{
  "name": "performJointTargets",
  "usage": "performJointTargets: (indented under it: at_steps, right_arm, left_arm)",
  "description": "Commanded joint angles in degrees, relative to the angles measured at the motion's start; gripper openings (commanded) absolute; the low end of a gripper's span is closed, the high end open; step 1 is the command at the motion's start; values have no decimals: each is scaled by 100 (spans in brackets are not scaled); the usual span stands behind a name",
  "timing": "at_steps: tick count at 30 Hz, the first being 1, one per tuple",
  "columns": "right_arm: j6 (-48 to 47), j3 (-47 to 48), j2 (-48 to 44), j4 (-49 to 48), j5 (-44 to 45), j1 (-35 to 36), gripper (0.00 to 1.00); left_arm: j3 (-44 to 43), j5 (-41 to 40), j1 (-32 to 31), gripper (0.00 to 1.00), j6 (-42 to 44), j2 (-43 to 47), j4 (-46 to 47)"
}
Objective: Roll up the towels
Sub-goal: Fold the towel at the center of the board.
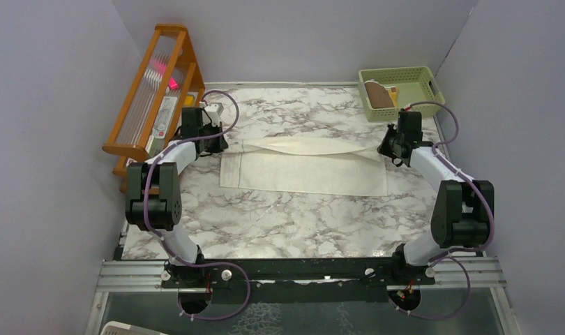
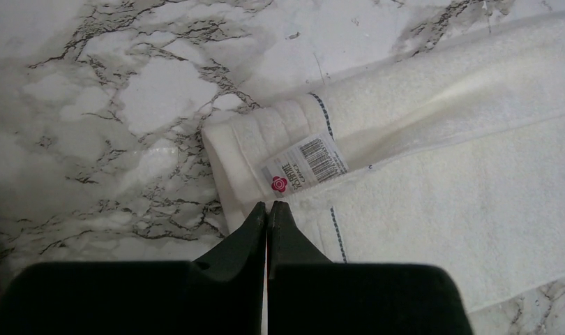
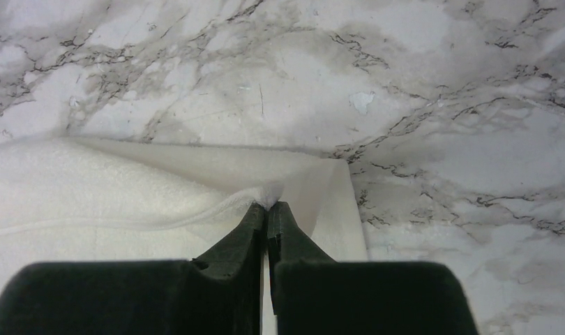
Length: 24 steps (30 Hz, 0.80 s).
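Cream towel [image 1: 304,174] lies on bench [image 1: 280,216], long axis left-right between arms. Left gripper [image 2: 268,204] and right gripper [image 3: 268,204] each pinched shut on a far corner; roll likely runs nearward.

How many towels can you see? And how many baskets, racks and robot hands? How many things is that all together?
Towels: 2 (cream towel, brown towel)
Baskets: 1 (green basket)
Racks: 1 (wooden rack)
Robot hands: 2 (left hand, right hand)
Total: 6
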<state>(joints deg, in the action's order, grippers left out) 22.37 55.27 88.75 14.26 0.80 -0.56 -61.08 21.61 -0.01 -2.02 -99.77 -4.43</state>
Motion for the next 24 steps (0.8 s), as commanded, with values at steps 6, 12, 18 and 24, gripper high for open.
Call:
performJointTargets:
  at_steps: [6, 12, 18, 24]
  right_arm:
    - [266, -320, -545, 298, 385, -15, 1]
    - [383, -461, -704, 428, 759, -27, 1]
    - [510, -674, -915, 568, 941, -23, 1]
    - [654, -910, -1125, 631, 911, -24, 1]
  left_arm:
    - [509, -442, 1, 0, 14, 1097, -55]
    - [646, -872, -2, 0, 138, 1260, -365]
    - [826, -1064, -1, 0, 88, 1344, -467]
    - [1023, -1031, 0, 0, -21, 1537, -493]
